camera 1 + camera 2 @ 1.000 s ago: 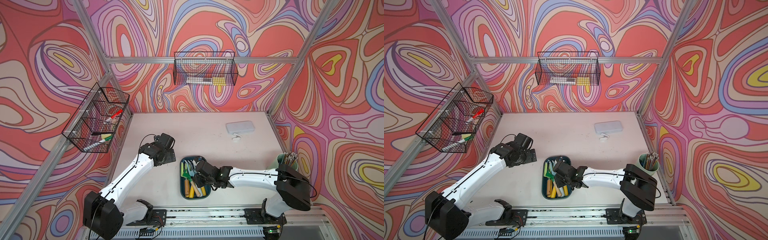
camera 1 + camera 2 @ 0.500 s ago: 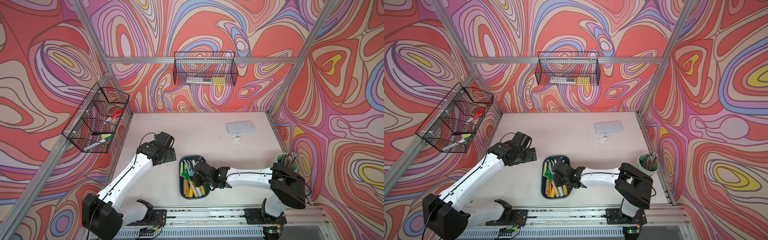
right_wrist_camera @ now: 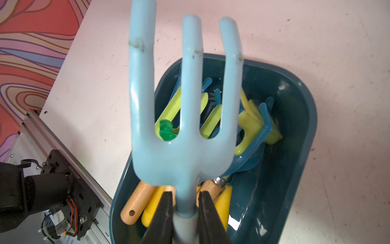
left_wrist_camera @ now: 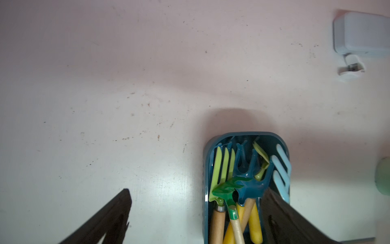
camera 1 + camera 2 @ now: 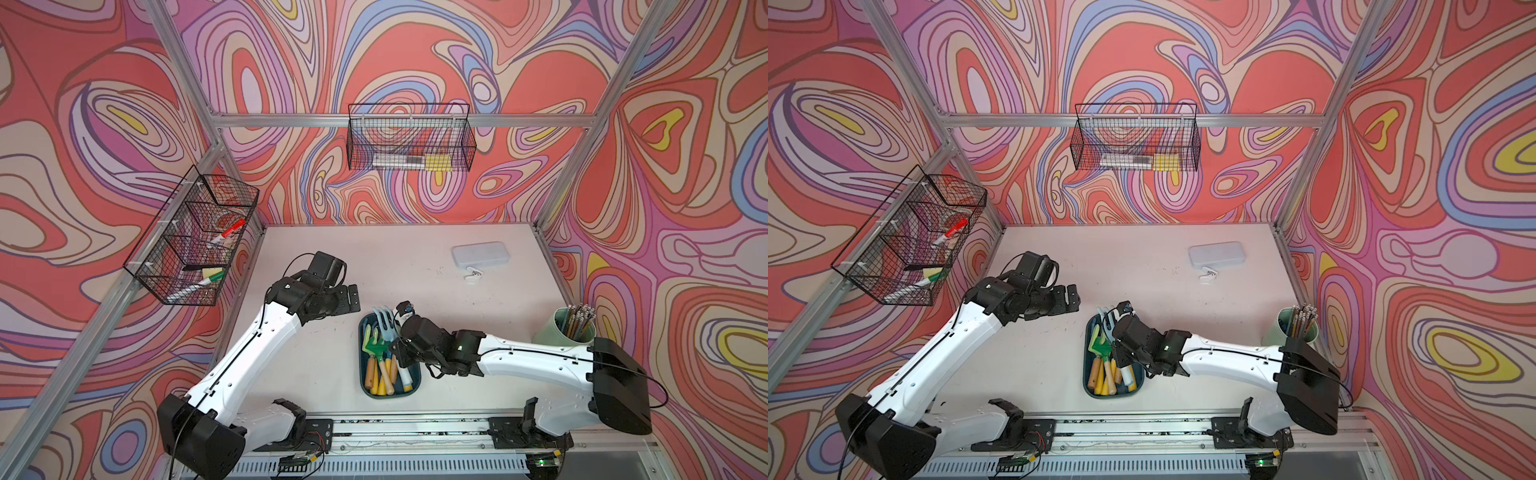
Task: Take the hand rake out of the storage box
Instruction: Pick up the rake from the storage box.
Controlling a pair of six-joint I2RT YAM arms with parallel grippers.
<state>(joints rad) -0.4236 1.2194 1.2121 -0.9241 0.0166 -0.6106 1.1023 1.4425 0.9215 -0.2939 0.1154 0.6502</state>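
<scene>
Right gripper pinches neck of light-blue hand rake; rake lifted, tilted above storage box, prongs past box's far end. Step: extraction. Next: raise clear of other tools, move off beside box. Left gripper spread wide, empty, beside box.
</scene>
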